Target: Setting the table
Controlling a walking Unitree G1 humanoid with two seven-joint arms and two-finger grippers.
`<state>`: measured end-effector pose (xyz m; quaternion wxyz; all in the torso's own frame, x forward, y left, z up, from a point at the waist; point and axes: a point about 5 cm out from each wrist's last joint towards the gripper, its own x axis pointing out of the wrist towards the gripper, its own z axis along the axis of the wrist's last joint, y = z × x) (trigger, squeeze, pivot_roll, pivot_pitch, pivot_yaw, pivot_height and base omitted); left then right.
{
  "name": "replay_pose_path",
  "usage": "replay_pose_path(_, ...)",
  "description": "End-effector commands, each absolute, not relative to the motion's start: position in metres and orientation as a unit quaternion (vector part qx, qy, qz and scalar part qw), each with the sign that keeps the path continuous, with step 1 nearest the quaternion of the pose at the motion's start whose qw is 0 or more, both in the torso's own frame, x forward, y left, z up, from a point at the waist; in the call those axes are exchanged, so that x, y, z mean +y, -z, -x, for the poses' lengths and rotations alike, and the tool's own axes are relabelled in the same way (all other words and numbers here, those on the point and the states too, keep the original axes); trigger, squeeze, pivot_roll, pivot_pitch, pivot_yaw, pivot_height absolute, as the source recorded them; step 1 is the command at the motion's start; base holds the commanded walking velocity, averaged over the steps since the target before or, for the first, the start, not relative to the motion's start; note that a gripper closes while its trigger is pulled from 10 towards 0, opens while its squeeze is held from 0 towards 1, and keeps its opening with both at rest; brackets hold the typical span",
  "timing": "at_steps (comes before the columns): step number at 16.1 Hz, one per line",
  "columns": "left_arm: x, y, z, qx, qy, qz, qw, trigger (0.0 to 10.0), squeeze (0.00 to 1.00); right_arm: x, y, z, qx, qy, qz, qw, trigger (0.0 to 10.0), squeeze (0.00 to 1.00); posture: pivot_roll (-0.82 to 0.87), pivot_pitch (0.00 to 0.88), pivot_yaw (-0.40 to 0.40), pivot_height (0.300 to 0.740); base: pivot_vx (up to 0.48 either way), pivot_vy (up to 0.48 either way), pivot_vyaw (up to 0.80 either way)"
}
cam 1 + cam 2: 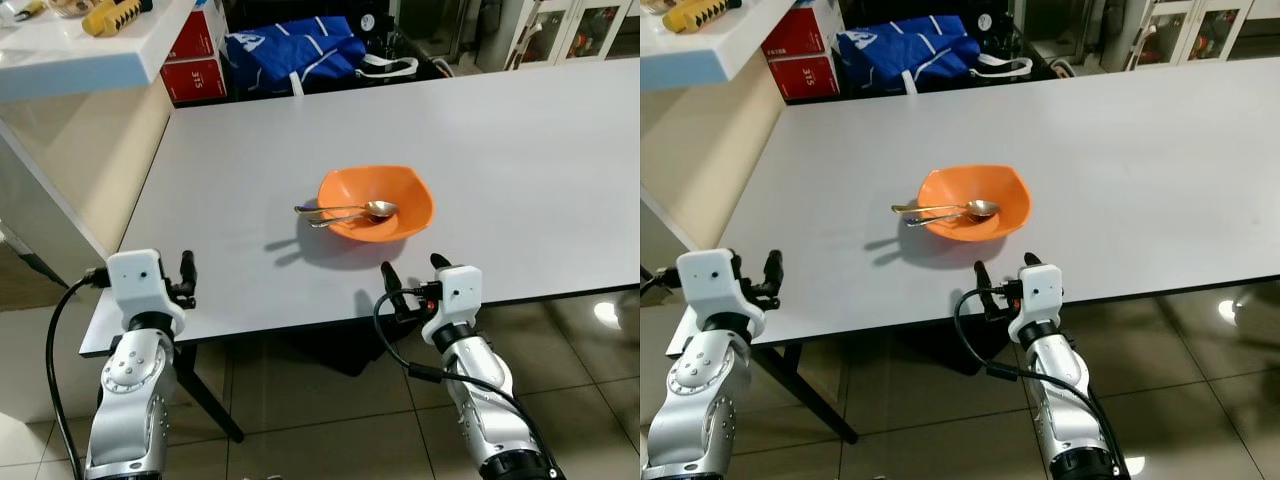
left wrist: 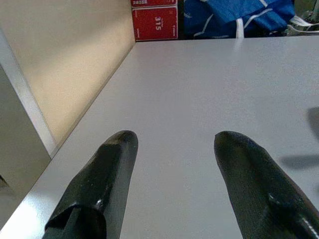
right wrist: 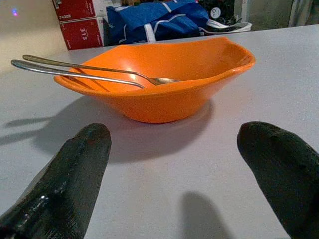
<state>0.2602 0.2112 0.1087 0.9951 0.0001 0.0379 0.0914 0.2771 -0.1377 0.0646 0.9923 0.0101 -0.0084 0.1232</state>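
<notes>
**Bowl dead ahead of our right gripper**

Head camera, left eye: nearest us are our two arms at the near edge of the tabletop (image 1: 520, 160). Our right gripper (image 1: 412, 272) has its fingers spread, empty, their tips just over the tabletop's edge. Straight beyond it, near but not touching, sits the orange bowl (image 1: 405, 200), with a spoon (image 1: 350, 209) and what looks like a fork (image 1: 325, 222) lying across it. Their handles stick out over the rim toward our left gripper's side, so their long axis runs crosswise to our right gripper's reach. Our left gripper (image 1: 186, 278) hovers at the tabletop's near corner, well apart from the bowl.

Right eye: the same layout; a blue bag (image 1: 910, 45) and red boxes (image 1: 800, 60) lie beyond the far edge.

Left wrist: our left gripper's fingers (image 2: 107, 174) are spread over bare tabletop, holding nothing.

Right wrist: the bowl stands squarely between and beyond the open fingertips (image 3: 79, 164), both handles overhanging its rim on one side.

We judge the right arm the nearer one; a short forward reach would meet the bowl.
</notes>
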Motion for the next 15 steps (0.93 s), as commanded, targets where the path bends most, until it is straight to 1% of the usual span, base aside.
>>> replay_pose_path(1, 0.211, -0.112, -0.26, 0.041, -0.096, -0.006, 0.995, 10.0, 0.0, -0.135, -0.066, -0.278, -0.01, -0.125, -0.012, 0.992, 10.0, 0.0, -0.13, 0.0, 0.122, 0.74, 0.0, 0.0, 0.0)
replay_pose_path(3, 0.21, -0.114, -0.261, 0.045, -0.091, -0.016, 0.995, 10.0, 0.0, -0.135, -0.066, -0.279, -0.01, -0.123, -0.013, 0.992, 10.0, 0.0, -0.12, 0.0, 0.122, 0.74, 0.0, 0.0, 0.0)
replay_pose_path(4, 0.208, -0.113, -0.262, 0.049, -0.084, -0.017, 0.995, 10.0, 0.0, -0.134, -0.067, -0.281, -0.01, -0.123, -0.018, 0.992, 10.0, 0.0, -0.12, 0.0, 0.123, 0.74, 0.0, 0.364, 0.0)
replay_pose_path(10, 0.203, -0.112, -0.263, 0.062, -0.068, -0.012, 0.996, 10.0, 0.0, -0.127, -0.07, -0.284, -0.016, -0.131, -0.02, 0.991, 10.0, 0.0, -0.12, 0.0, 0.125, 0.74, 0.0, 0.48, 0.0)
replay_pose_path(15, 0.2, -0.107, -0.263, 0.067, -0.054, -0.006, 0.996, 10.0, 0.0, -0.127, -0.071, -0.285, -0.018, -0.129, -0.018, 0.991, 10.0, 0.0, -0.13, 0.0, 0.13, 0.74, 0.0, 0.48, 0.0)
